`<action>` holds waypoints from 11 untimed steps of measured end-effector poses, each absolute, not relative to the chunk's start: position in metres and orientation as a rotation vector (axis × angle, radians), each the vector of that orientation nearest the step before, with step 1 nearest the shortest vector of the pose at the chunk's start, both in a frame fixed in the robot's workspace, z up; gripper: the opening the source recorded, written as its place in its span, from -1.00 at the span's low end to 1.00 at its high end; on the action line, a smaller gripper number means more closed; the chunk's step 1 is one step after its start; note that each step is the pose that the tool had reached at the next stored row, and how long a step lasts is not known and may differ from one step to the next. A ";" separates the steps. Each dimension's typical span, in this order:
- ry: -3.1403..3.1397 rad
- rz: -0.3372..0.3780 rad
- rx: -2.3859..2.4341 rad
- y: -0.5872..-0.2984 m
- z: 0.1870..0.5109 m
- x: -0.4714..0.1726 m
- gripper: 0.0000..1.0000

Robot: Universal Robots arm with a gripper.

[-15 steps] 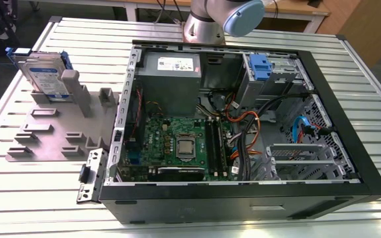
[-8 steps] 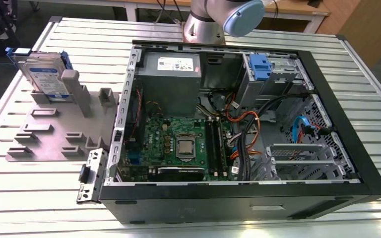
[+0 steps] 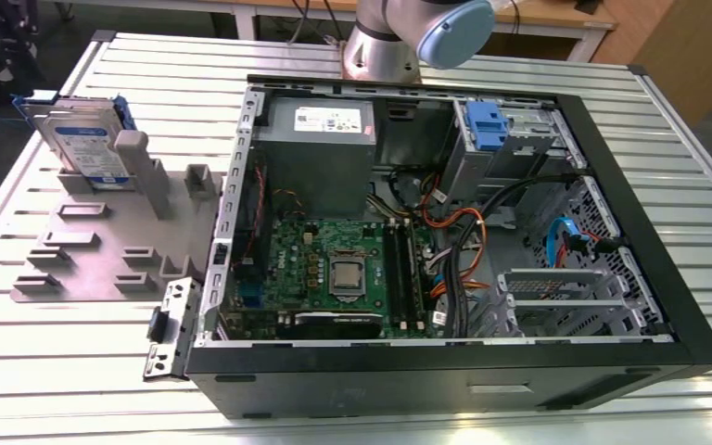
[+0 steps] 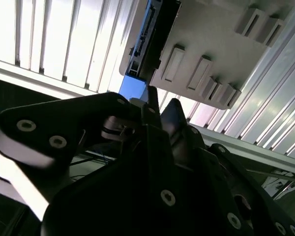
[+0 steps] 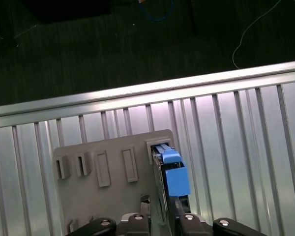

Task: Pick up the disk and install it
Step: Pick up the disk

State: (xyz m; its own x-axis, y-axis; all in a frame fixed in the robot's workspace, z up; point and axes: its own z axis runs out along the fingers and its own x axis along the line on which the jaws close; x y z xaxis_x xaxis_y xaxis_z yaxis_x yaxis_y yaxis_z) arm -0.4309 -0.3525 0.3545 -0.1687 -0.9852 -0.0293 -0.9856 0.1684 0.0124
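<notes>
The disk [image 3: 84,139] stands on edge in a slot at the far end of a grey holder [image 3: 96,241], on the exterior view's left, its blue-and-white label facing out. In the first wrist view I look down on its thin top edge with the blue bracket [image 5: 174,174]. My gripper [image 5: 162,219] hangs off to one side of it, slightly open and not touching it. In the second wrist view the gripper [image 4: 162,105] points past the disk's connector edge [image 4: 155,29].
An open computer case [image 3: 653,306] lies on the slatted metal table [image 3: 703,158], right of the holder. Inside are a power-supply box [image 3: 319,139], a motherboard [image 3: 331,269], cables and a drive bay with a blue clip [image 3: 486,125]. The holder has several empty slots [image 5: 103,169].
</notes>
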 end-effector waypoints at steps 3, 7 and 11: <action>2.373 0.077 -2.005 -0.353 0.353 -0.432 -0.29; 2.323 0.093 -2.053 -0.353 0.349 -0.433 -0.17; 2.275 0.100 -2.102 -0.353 0.347 -0.433 -0.15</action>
State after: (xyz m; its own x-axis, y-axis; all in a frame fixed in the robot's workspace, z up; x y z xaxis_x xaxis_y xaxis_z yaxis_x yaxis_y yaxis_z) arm -0.4330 -0.3525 0.3465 -0.0797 -0.9940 -0.0749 -0.9967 0.0785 0.0185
